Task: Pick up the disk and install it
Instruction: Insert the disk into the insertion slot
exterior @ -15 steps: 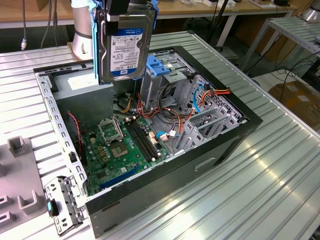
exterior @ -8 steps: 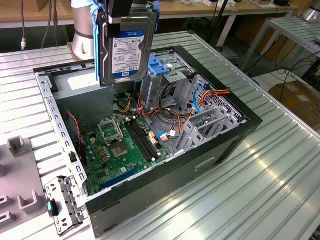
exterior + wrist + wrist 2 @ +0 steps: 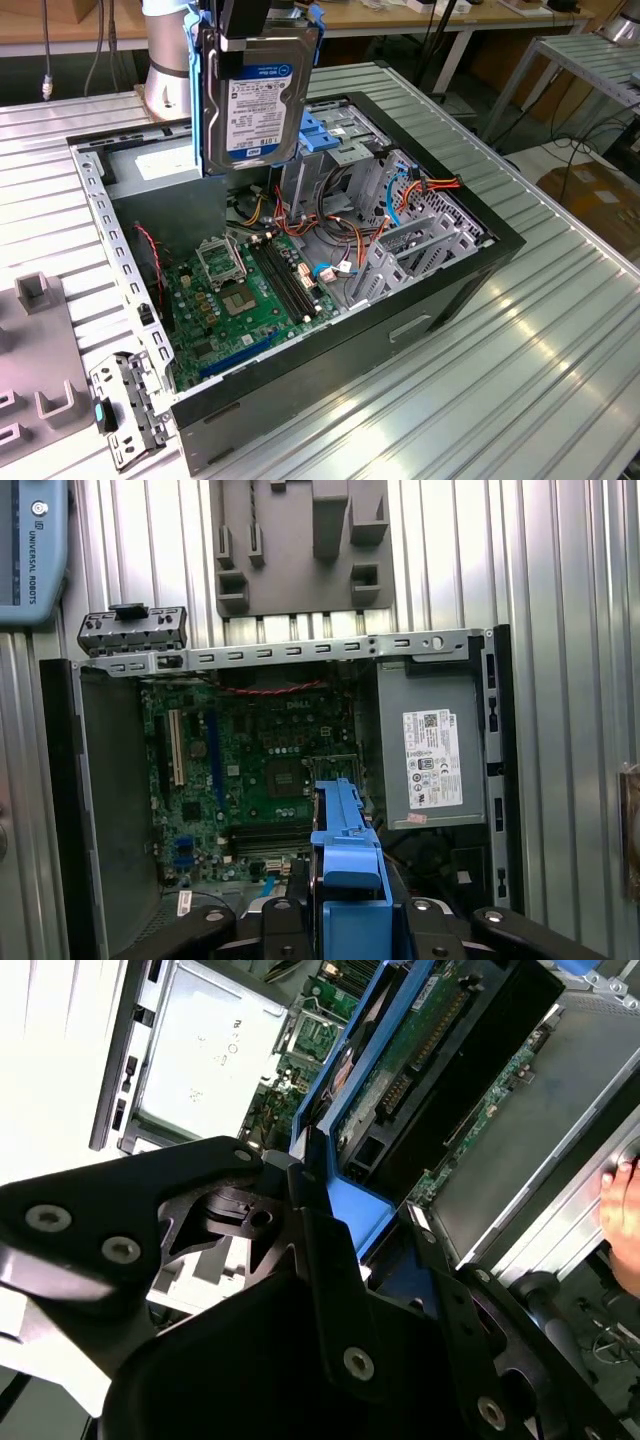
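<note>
Ribbed metal tabletop (image 3: 540,380) spreads under everything, with wooden workbenches (image 3: 400,15) along the back of the room. On the table we see an open computer case (image 3: 440,285), black-walled, lying on its side with its interior facing up.

Inside the case, a green motherboard (image 3: 240,300) covers the floor of the half nearest the exterior camera. A grey power-supply box (image 3: 430,750) with a white sticker sits in one far corner of the case. A metal drive cage (image 3: 345,150) topped by a blue latch (image 3: 318,128) stands in the other far corner. Orange, red and yellow cables (image 3: 350,235) loop through the case between the cage and the motherboard.

Above the far end of the case, we see the disk (image 3: 258,100) held upright in the air, clear of the case and everything in it. Its white label with a blue band faces the exterior camera, and blue plastic rails run down both long sides. The gripper (image 3: 352,925) is clamped onto the disk's upper end, with a black finger on either side. In the first wrist view we look down past the clamped disk, seen edge-on, into the case below.

Outside the case, a grey fixture plate (image 3: 300,550) with raised blocks lies on the table near its long open edge. A small black-and-metal bracket (image 3: 130,630) lies just beside one corner of the case. The robot base (image 3: 170,70) stands just behind the case's far end.
</note>
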`<control>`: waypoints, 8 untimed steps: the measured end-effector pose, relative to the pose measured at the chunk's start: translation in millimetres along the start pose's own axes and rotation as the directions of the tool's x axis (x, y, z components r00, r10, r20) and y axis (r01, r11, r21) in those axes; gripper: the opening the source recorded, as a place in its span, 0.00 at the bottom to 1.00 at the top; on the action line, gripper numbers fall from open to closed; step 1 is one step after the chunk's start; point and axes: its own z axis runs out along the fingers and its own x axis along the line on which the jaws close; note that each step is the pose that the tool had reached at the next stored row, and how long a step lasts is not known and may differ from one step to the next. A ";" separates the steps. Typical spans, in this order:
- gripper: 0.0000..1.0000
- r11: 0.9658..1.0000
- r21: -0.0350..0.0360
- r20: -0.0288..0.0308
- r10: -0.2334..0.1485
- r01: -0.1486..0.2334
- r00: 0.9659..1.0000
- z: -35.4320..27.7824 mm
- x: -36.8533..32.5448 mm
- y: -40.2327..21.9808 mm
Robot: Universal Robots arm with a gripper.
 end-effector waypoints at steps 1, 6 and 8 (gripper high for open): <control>0.37 1.000 0.000 0.000 0.000 0.000 1.000 0.0 0.2 0.0; 0.37 1.000 0.000 0.000 0.000 0.000 1.000 0.0 1.4 -0.1; 0.37 1.000 0.000 0.000 0.000 0.000 1.000 0.0 1.5 -0.1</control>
